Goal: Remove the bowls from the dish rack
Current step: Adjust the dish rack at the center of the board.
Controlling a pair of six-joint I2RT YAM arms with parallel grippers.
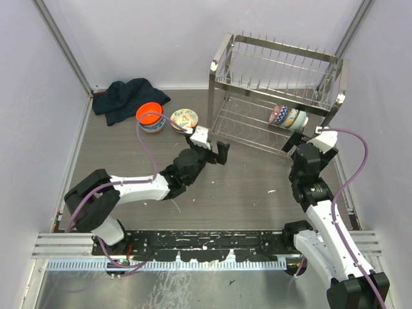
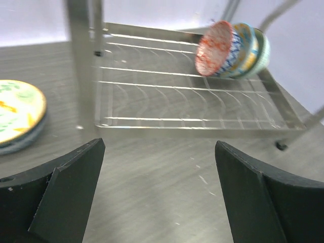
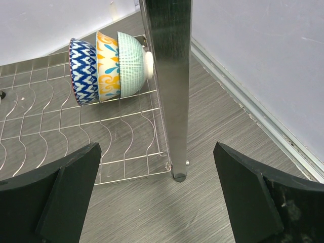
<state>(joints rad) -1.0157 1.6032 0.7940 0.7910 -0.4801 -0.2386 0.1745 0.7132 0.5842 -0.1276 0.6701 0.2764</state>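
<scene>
Left arm: it lies stretched low over the desk (image 1: 251, 187), reaching from its base toward 1 o'clock with the elbow folded near the base. The left tool (image 2: 159, 147) faces the lower tier of the dish rack (image 1: 277, 90). Its fingers are wide apart, holding nothing and touching nothing.

Right arm: it rises from its base and leans toward 11 o'clock, wrist bent down at the rack's near right post. The right tool (image 3: 157, 147) is also spread wide and empty. In your wrist view the post stands just ahead of the gap.

Bowls in the rack: three are nested on their sides on the lower tier, at its 3 o'clock end.
- blue-patterned bowl (image 3: 83, 71)
- orange-flowered bowl (image 3: 109, 66)
- mint green bowl (image 3: 132, 63)

Bowls on the desk: the floral bowl (image 1: 185, 118) sits upright at 10 o'clock from the left tool. At its 9 o'clock, the orange bowl (image 1: 150, 112) is stacked on a patterned one.
</scene>
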